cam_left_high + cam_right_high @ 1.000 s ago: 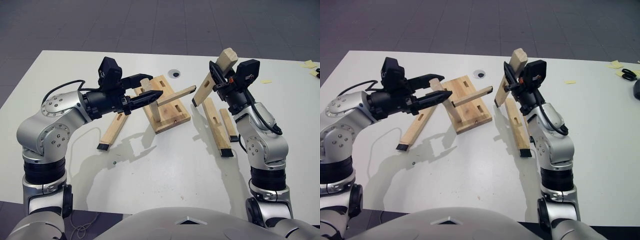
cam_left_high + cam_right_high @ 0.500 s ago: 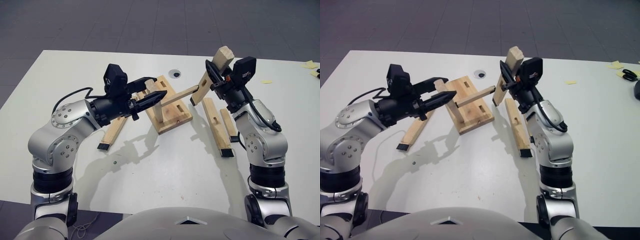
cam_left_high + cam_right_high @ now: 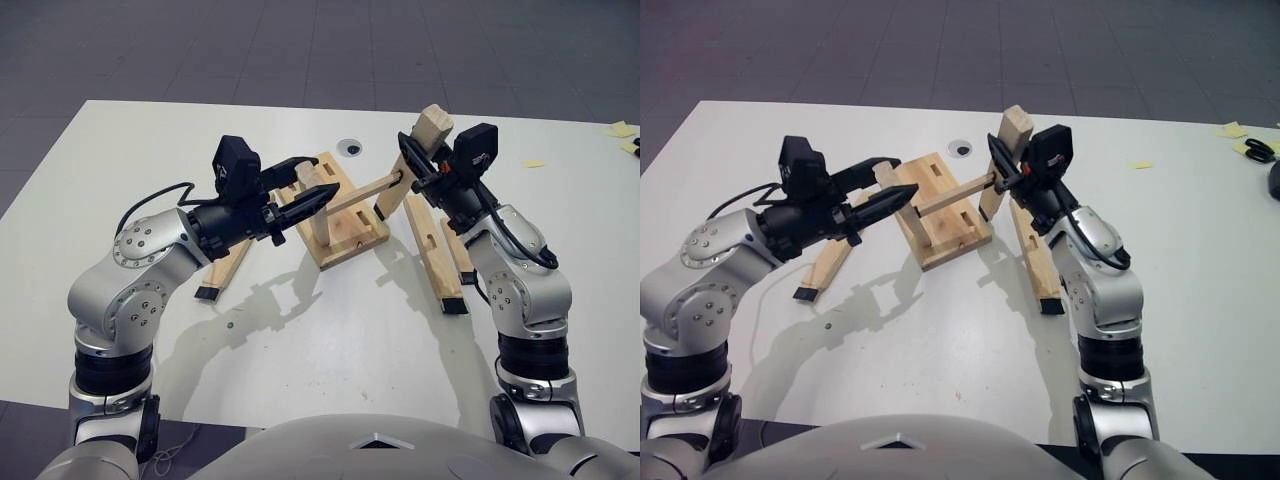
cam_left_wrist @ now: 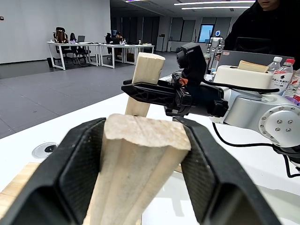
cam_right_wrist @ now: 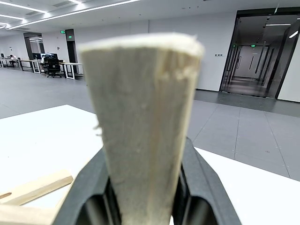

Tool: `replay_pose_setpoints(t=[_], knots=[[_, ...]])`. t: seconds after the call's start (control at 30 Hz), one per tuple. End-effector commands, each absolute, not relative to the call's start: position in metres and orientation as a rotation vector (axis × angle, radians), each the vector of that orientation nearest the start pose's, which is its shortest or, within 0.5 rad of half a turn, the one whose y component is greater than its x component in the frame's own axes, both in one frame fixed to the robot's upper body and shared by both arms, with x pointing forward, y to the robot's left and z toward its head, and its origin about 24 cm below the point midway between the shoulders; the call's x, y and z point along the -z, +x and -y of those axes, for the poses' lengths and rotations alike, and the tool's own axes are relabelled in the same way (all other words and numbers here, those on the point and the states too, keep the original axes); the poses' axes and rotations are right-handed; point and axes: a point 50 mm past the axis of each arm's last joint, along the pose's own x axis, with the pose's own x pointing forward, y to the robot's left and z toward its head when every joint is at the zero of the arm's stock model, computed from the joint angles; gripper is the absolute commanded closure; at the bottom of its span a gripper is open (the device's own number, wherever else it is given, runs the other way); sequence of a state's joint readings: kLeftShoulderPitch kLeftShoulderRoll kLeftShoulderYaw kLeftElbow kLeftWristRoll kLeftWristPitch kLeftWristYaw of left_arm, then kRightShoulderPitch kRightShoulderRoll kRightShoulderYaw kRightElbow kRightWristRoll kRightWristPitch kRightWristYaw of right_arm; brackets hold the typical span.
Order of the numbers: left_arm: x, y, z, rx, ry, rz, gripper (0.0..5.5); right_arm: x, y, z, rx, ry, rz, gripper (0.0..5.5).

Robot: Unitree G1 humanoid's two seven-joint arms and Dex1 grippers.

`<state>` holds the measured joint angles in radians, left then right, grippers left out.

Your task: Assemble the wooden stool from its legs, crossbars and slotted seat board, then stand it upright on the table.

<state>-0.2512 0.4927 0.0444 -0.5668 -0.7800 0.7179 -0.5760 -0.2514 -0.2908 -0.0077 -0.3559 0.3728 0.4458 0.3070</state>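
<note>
**Joining crossbar to second leg**

The seat board [image 3: 350,232] lies mid-frame on the tabletop [image 3: 330,340]. The left pincer [image 3: 318,178] pinches the leg [image 4: 140,159] standing in it, likely as a brace. Its crossbar [image 3: 365,190] reaches the second leg [image 3: 432,122], clamped tilted in the right pincer [image 3: 412,165]; whether it is seated or only touching is unclear. Loose legs [image 3: 432,250] lie just right of centre, crowding that side.

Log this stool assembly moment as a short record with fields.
Left tool: shut on upright leg, which stands on the seat board
Right tool: shut on tilted leg, held above the table
Crossbar: sticks out from upright leg, free end at tilted leg; seated or not, cannot tell
Loose parts: spare leg lies left of the board; long leg and short bar lie right of it
Stage: stool not yet assembled
</note>
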Motion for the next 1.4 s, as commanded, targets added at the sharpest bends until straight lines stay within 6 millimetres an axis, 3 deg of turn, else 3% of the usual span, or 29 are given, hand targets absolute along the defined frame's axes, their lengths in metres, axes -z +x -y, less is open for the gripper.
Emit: replay_pose_setpoints(t=[0.03,0.43,0.57,0.7,1.17,1.4], knots=[[-0.166,0.234,-0.134,1.028,-0.097,-0.042,3.11,-0.154,0.273,0.144,-0.503,0.014,0.145,4.47],[-0.159,0.232,-0.129,1.03,-0.085,-0.061,3.11,-0.161,0.269,0.136,-0.508,0.047,0.178,4.47],[-0.157,0.232,-0.128,1.024,-0.079,-0.062,3.12,-0.155,0.259,0.125,-0.647,-0.084,0.17,4.47],[-0.156,0.234,-0.129,1.016,-0.072,-0.064,3.13,-0.15,0.257,0.124,-0.66,-0.112,0.159,4.47],[-0.154,0.239,-0.133,1.019,-0.048,-0.082,3.16,-0.178,0.272,0.137,-0.587,0.081,0.188,4.48],[-0.154,0.239,-0.133,1.024,-0.04,-0.081,3.18,-0.176,0.269,0.131,-0.604,0.2,0.126,4.48]])
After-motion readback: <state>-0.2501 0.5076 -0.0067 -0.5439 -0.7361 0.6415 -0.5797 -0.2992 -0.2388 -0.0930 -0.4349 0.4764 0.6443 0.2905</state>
